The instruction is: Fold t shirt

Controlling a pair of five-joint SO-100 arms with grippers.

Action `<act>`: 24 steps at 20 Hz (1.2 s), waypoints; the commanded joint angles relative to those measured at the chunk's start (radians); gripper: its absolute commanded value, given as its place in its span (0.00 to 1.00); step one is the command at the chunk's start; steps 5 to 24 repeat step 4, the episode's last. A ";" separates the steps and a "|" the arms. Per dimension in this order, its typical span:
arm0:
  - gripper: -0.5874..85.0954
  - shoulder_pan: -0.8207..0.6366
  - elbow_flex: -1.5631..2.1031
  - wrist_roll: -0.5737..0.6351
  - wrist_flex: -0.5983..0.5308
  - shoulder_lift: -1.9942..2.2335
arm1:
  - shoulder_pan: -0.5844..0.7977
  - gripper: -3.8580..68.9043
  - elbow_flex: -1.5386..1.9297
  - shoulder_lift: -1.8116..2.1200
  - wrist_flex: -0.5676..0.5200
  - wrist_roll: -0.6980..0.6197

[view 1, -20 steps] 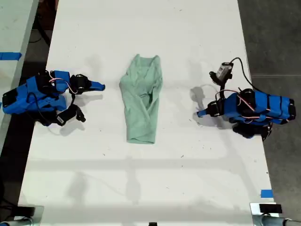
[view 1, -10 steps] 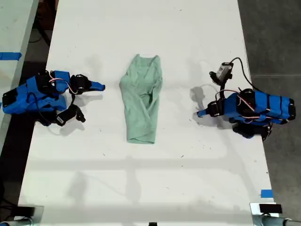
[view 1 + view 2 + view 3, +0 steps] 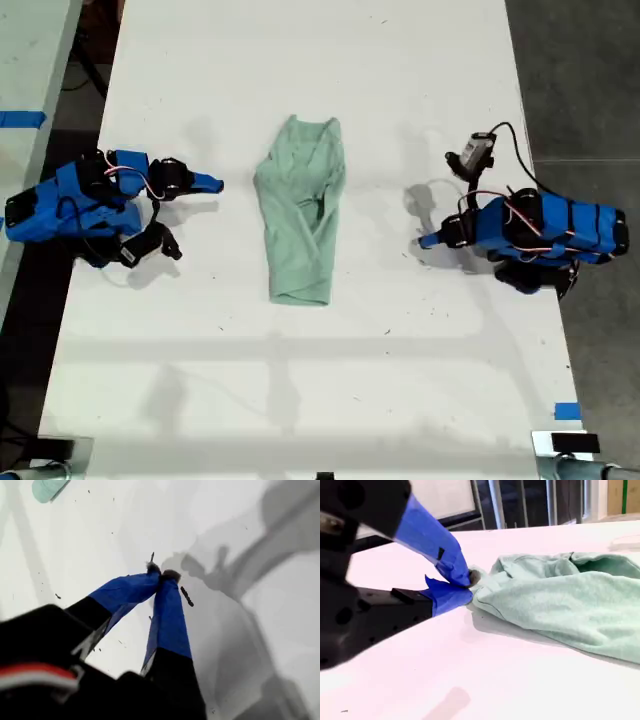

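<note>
The pale mint-green t shirt (image 3: 300,215) lies crumpled lengthwise in the middle of the white table (image 3: 300,390), its neck opening at the far end. At the exterior view's left, my second gripper (image 3: 216,184) is shut and empty, lying low with its blue tips a short gap from the shirt's edge. Its wrist view shows the tips (image 3: 467,582) closed just before the cloth (image 3: 560,600). At the exterior view's right, my first gripper (image 3: 425,240) is shut on nothing and points down at bare table. In its wrist view the tips (image 3: 161,574) meet, and only a corner of the shirt (image 3: 46,487) shows.
The table's edges run beneath both arms, with dark floor (image 3: 590,80) at the exterior view's right. A black cable (image 3: 520,150) loops over the first arm. Blue tape (image 3: 567,411) marks the near corner at the exterior view's right.
</note>
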 commanded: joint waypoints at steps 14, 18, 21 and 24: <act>0.00 0.008 0.037 -0.005 0.000 0.009 | 0.002 0.07 0.060 0.015 0.003 -0.008; 0.00 0.008 0.037 -0.005 0.000 0.009 | 0.002 0.07 0.060 0.015 0.003 -0.008; 0.00 0.008 0.037 -0.005 0.000 0.009 | 0.002 0.07 0.060 0.015 0.003 -0.008; 0.00 0.008 0.037 -0.005 0.000 0.009 | 0.002 0.07 0.060 0.015 0.003 -0.008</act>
